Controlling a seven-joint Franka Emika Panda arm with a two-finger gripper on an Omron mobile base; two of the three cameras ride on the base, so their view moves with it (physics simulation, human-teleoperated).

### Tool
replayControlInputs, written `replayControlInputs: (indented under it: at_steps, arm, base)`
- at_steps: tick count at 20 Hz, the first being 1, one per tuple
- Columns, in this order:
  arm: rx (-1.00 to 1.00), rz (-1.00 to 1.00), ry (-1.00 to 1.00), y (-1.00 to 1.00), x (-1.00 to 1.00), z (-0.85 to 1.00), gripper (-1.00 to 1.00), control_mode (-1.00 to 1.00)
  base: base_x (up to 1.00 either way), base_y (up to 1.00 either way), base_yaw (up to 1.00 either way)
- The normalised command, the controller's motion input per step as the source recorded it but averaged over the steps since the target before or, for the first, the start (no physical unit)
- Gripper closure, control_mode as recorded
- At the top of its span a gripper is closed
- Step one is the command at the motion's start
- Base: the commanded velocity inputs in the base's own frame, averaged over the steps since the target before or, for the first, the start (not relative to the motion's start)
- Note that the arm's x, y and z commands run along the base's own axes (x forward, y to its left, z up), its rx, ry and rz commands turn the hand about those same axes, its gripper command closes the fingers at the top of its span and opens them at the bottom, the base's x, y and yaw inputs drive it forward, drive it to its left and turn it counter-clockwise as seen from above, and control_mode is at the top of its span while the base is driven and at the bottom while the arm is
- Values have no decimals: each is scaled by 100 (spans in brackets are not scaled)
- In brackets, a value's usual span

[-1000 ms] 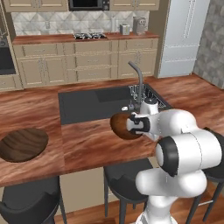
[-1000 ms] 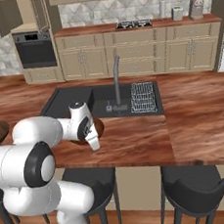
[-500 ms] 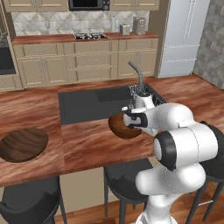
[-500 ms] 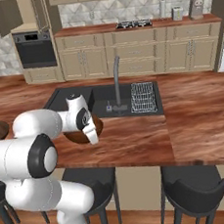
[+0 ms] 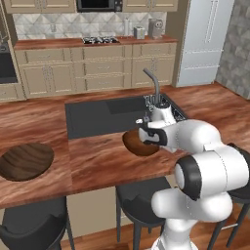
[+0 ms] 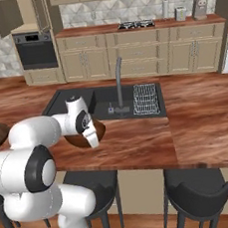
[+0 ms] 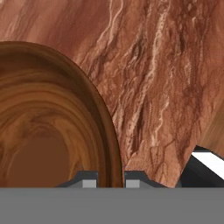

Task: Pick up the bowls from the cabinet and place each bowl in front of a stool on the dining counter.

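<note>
Your gripper (image 7: 110,180) pinches rim of round, grain-streaked dark wooden bowl (image 5: 140,143), empty, low over reddish wood-grain dining counter (image 5: 97,158) just front of black sink (image 5: 102,114); second bowl (image 5: 25,161) far left.

A wide, round, dark brown wooden bowl (image 7: 48,127) with swirling grain takes up the left half of the hand view, its curved rim arcing from the top left down to the bottom centre. The gripper (image 7: 110,179) is clamped on that rim, one dark fingertip inside the bowl and one outside. Beyond the rim, to the bowl's right, spreads the reddish-brown wood-grain tabletop (image 7: 162,78).
</note>
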Motion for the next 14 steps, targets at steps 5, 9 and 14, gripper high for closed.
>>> replayControlInputs:
  at_steps: [5, 9, 14]
  arm:
    - [0, 4, -3, 0, -34, -1, 100, -100]
    - [0, 1, 0, 0, -4, -6, 100, -100]
    - [0, 1, 0, 0, 0, -1, 100, -100]
  base:
    - [0, 0, 0]
    - [0, 0, 0]
    - [0, 0, 0]
